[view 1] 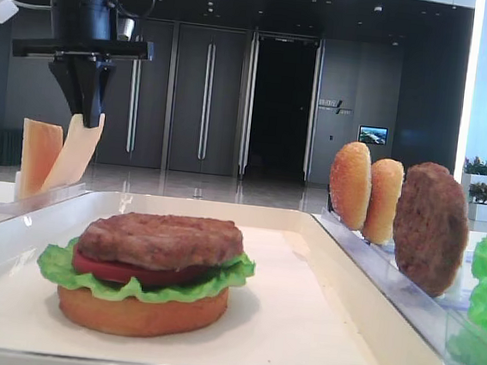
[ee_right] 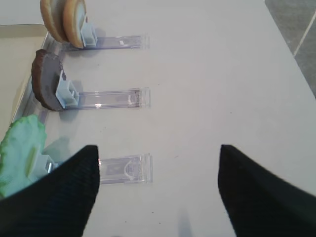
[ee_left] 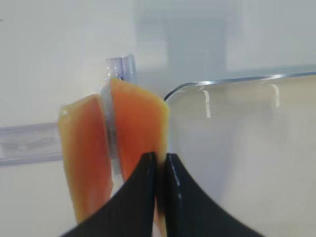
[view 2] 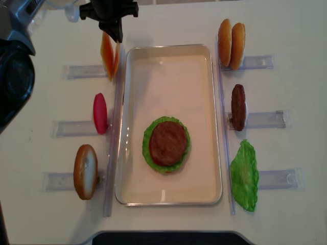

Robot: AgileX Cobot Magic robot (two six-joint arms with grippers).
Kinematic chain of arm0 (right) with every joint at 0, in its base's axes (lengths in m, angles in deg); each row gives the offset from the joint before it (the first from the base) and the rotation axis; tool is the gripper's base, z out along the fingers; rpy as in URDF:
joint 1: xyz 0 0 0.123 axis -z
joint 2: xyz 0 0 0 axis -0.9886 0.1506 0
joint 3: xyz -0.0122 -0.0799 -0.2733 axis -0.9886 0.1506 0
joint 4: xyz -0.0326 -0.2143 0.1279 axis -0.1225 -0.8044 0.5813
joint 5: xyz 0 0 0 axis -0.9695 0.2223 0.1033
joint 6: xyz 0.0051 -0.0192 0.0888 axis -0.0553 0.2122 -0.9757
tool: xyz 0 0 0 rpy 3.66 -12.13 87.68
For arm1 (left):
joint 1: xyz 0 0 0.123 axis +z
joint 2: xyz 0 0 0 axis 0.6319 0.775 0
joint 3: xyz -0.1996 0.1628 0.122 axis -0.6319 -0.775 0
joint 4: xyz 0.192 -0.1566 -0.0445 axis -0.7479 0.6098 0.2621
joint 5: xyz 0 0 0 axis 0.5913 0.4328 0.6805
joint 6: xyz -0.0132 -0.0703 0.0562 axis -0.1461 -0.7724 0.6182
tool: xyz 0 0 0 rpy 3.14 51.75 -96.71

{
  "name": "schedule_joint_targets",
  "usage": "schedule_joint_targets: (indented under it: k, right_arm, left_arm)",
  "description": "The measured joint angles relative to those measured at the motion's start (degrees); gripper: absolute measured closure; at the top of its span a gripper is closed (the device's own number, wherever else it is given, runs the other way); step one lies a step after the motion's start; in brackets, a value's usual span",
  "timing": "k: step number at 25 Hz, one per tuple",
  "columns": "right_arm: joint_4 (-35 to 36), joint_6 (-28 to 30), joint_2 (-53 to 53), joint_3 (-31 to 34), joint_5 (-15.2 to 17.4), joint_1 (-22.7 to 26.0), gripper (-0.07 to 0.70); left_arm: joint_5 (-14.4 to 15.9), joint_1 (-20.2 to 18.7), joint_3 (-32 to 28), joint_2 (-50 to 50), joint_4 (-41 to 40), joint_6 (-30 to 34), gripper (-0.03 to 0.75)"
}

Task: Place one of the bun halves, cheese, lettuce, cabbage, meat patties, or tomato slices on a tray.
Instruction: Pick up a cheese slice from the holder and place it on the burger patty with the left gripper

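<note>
**Yellow cheese pinched at the top**

Yellow-orange cheese (ee_left: 140,128) stands on its edge in a clear holder (view 2: 84,71), just beside the far left corner of the tray (view 2: 168,196). The left gripper (ee_left: 160,163) comes down from above and its two tips are pressed together on the top edge of this slice. The slice runs up and down, so I think the next move is a straight lift, then a short carry to the right, over the tray rim. The left arm is right at the cheese. The right gripper (ee_right: 158,163) is far off on the other side, over bare table, with its tips wide apart and holding nothing.

Now the count. Two cheese slices: the pinched one and a second slice (ee_left: 84,148) next to it. Four bun halves (view 2: 231,37), one under the stack on the tray. Two meat patties (view 2: 238,107), two lettuce leaves (view 2: 244,176) and two tomato slices (view 2: 99,113).
</note>
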Motion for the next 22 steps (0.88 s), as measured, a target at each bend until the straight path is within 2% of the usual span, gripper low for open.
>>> schedule_joint_targets:
  k: [9,15,22]
  right_arm:
    - [0.0,0.0,0.0,0.0,0.0,0.0,0.122]
    - [0.0,0.0,0.0,0.0,0.0,0.0,0.122]
    - [0.0,0.0,0.0,0.0,0.0,0.0,0.122]
  left_arm:
    - [0.0,0.0,0.0,-3.5,0.1,0.2,0.696]
    - [0.0,0.0,-0.1,-6.9,4.7,0.2,0.696]
    - [0.0,0.0,-7.0,-12.0,9.4,0.8,0.696]
